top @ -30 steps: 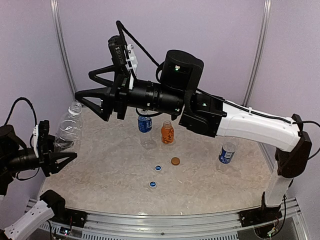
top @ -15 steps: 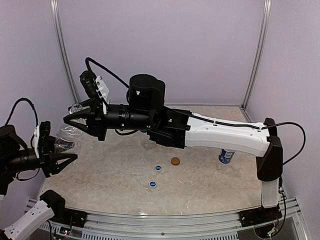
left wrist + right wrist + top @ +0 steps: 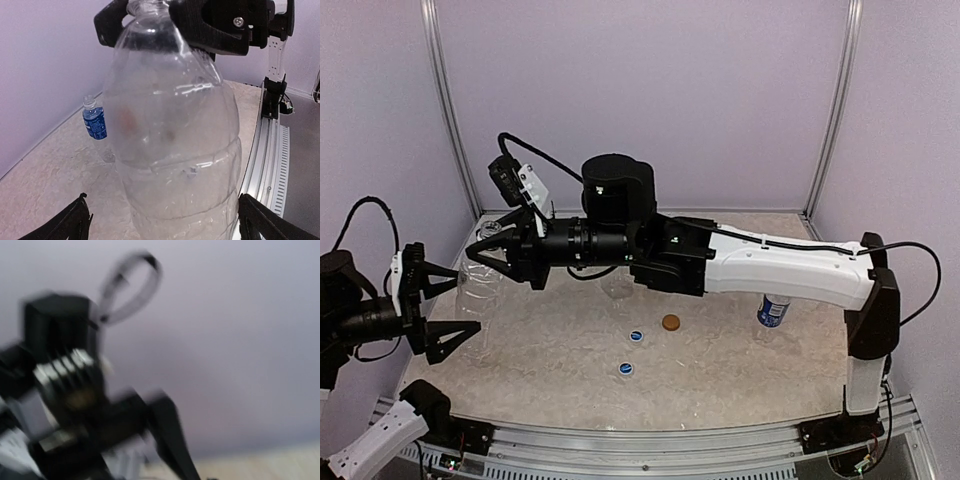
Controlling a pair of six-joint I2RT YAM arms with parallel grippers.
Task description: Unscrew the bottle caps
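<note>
A large clear bottle (image 3: 170,150) without a label fills the left wrist view and is held in the air above the table's left edge (image 3: 480,285). My left gripper (image 3: 455,305) is open, with one finger on each side of the bottle's lower body (image 3: 167,222) and neither pressing it. My right gripper (image 3: 485,250) reaches across from the right and is shut on the bottle's top (image 3: 150,12). A blue-labelled bottle (image 3: 773,310) stands at the right. Another blue-labelled bottle (image 3: 95,122) stands mid-table. The orange bottle is hidden behind the right arm. The right wrist view is blurred.
Two blue caps (image 3: 636,336) (image 3: 625,369) and a brown cap (image 3: 670,322) lie loose on the middle of the table. The right arm (image 3: 770,270) stretches across the table's back half. A metal rail (image 3: 267,150) runs along the near edge.
My left gripper has opened and let go of the clear bottle. The right arm has swung down and left, and its gripper has closed on the bottle's top.
</note>
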